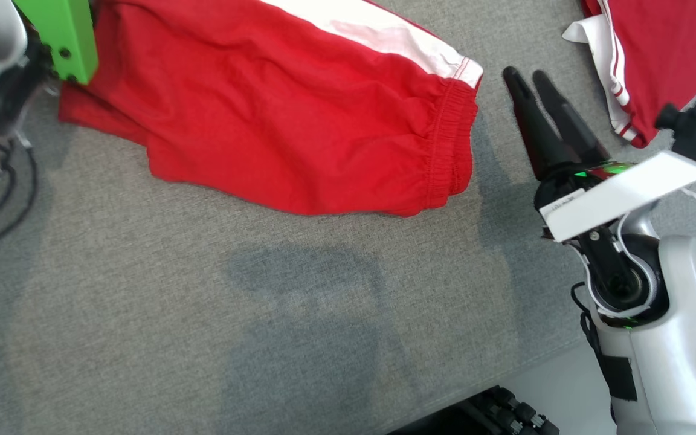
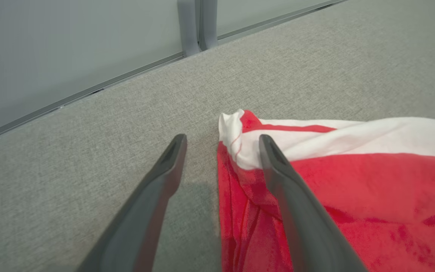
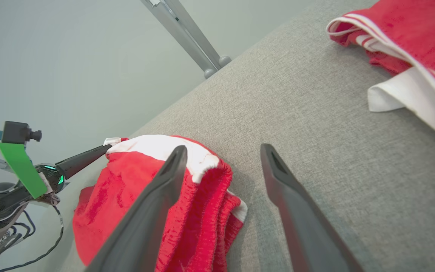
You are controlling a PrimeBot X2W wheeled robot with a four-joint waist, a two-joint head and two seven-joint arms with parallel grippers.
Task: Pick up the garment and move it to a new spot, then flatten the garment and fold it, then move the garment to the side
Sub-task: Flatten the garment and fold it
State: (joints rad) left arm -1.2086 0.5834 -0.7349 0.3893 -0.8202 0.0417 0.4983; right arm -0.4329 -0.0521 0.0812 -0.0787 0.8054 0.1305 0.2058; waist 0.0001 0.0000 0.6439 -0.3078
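Note:
The garment (image 1: 299,115), red shorts with a white side stripe and an elastic waistband, lies spread on the grey table (image 1: 203,302). In the left wrist view my left gripper (image 2: 222,140) is open. A red-and-white corner of the garment (image 2: 315,181) lies on the table between and under its fingers, and they do not pinch it. My right gripper (image 1: 526,76) hovers just right of the waistband, open. In the right wrist view it (image 3: 223,150) holds nothing, and the waistband (image 3: 202,211) lies beneath its left finger.
A second red garment with white stripes (image 1: 656,54) lies at the table's far right corner. My left wrist's green plate (image 1: 64,36) covers the shorts' left end. The table's front edge (image 1: 535,362) runs at the lower right, and a pale wall (image 2: 70,49) stands behind.

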